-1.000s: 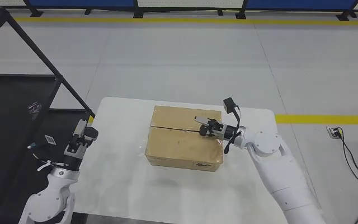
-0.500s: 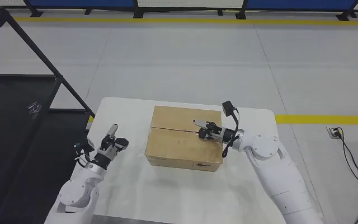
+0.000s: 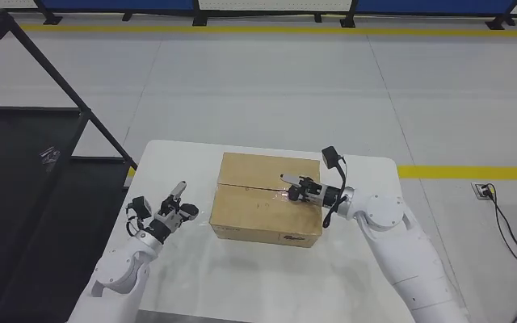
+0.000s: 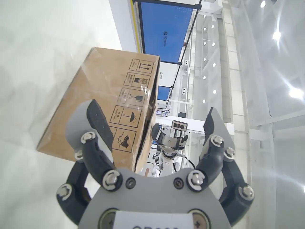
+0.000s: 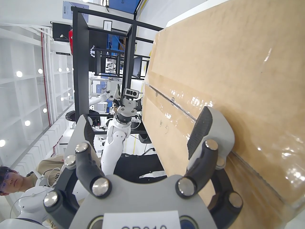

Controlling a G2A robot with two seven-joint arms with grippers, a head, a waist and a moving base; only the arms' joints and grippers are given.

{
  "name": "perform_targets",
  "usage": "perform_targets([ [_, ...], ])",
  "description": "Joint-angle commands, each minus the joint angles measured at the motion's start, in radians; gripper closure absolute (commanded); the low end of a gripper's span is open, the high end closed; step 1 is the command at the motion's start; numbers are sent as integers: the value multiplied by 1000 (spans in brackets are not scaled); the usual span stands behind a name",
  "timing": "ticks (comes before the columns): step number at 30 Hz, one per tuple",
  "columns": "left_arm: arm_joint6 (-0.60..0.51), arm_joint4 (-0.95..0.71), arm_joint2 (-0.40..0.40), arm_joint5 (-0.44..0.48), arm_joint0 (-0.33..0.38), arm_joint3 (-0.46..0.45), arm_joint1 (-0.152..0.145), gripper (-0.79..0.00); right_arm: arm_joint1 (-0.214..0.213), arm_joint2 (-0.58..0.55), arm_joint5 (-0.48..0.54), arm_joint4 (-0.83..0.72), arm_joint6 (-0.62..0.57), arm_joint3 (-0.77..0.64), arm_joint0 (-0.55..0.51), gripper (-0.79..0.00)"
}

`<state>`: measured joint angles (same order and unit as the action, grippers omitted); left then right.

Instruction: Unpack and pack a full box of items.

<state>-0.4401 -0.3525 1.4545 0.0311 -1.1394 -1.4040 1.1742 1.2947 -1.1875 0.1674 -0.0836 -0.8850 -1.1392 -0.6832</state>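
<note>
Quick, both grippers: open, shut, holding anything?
Left gripper: jaws open, holding nothing, beside the cardboard box.
Right gripper: jaws open, holding nothing, at the taped seam on the cardboard box's top.

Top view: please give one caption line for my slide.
Closed cardboard box on a white table; right gripper open over its seam, left gripper open beside it.

We've got a white table w/ rounded corners, on a pale grey floor. Off its left side a black metal frame slants over a dark mat. Yellow floor line on the right, another at the far end, under blue panels. Floor socket w/ black cable nr the first line.
</note>
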Motion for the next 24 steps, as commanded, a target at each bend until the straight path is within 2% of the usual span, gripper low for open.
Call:
perform_targets([
  [1, 64, 167, -26, 6, 2, 5, -3, -785, -1, 1, -1, 0, -1, -2, 0, -785],
  [4, 146, 313, -56, 16, 0, 9, -3, -785, -2, 1, -3, -1, -1, -4, 0, -785],
  [8, 390, 650, -99, 39, -10, 14, -4, -785, -4, 3, -6, -4, -1, -4, 3, -785],
  [11, 491, 851, -136, 19, -22, 20, -4, -785, -3, 10, -10, -5, -2, -3, 10, -785],
  [14, 503, 878, -132, -3, -33, 8, -2, -785, -2, 17, -13, -5, 0, -2, 15, -785],
  [16, 470, 812, -117, -19, -43, -3, 0, -785, -2, 21, -14, -5, 1, -1, 19, -785],
  [24, 477, 833, -116, -27, -44, -2, -1, -785, -2, 32, -15, -9, 5, -3, 24, -785],
])
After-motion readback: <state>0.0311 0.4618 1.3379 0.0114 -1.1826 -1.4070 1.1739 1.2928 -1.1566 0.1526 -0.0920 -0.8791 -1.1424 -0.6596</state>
